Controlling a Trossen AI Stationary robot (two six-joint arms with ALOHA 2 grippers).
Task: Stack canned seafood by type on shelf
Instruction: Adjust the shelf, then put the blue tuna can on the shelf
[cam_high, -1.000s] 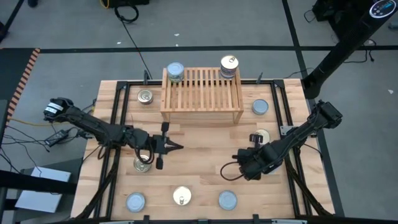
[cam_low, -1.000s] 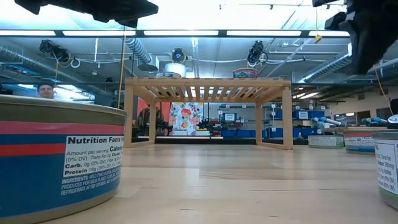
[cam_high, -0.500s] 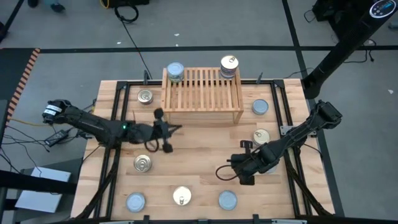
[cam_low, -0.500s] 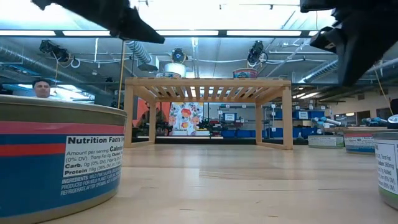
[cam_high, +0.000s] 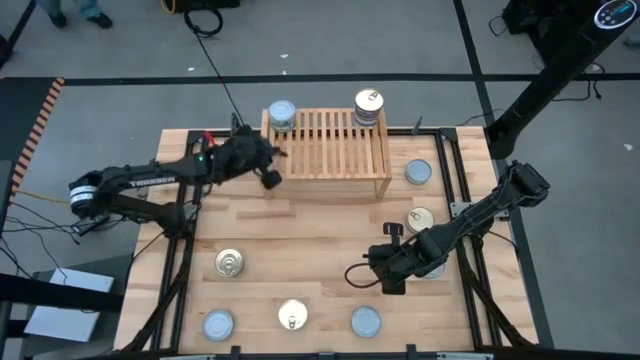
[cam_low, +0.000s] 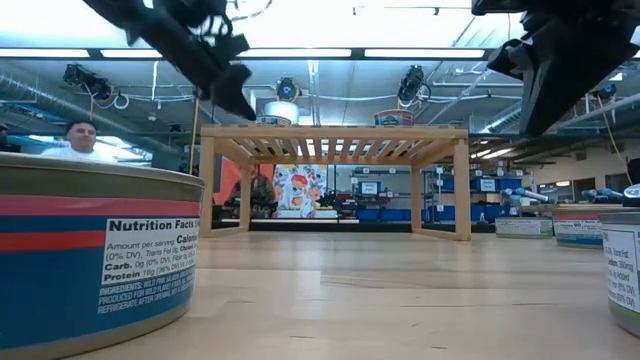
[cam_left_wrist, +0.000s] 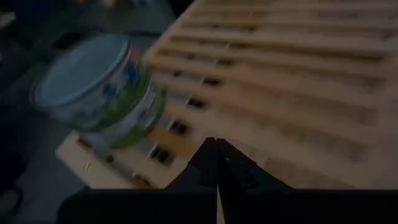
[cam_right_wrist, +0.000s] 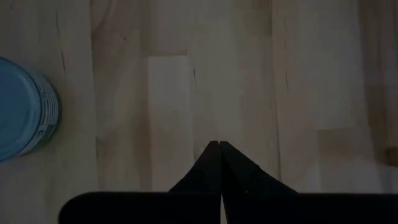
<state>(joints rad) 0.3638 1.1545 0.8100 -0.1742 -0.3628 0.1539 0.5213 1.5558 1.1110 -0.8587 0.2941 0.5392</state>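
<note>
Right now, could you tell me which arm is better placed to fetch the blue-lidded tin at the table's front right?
The right. Its shut pincer hangs just beside that tin, while the left pincer, also shut, is up at the shelf.

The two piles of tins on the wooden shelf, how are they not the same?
The pile on the shelf's left back corner has a plain silvery-blue lid on top; the pile on the right back corner has a golden pull-tab lid. The left gripper hangs shut close by the left pile, but nothing is near the right pile. Both piles stand upright on the slats, at the shelf's back edge.
</note>
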